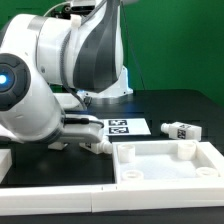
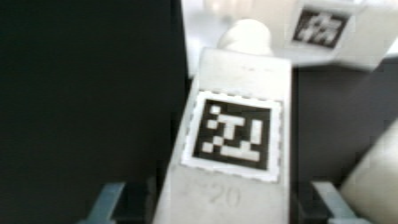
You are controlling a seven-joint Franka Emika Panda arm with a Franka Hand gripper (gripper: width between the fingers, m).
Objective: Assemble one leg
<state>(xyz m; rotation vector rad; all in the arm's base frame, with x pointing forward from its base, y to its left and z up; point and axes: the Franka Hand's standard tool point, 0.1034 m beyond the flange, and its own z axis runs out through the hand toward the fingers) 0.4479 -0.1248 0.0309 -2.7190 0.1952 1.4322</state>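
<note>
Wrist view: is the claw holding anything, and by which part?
Not yet: the claw straddles a leg at its lower end, below the tag, one finger each side.

legs: at least 3 | rimmed panel: 1 (image 1: 165, 165) | marker board: 1 (image 1: 120, 126)

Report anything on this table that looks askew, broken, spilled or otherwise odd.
Nothing stands out. One leg lies on its side on the black table, loose beside the marker board, as an unassembled part would. The rimmed white panel sits flat and looks intact. In the wrist view the gripper straddles another tagged leg.
</note>
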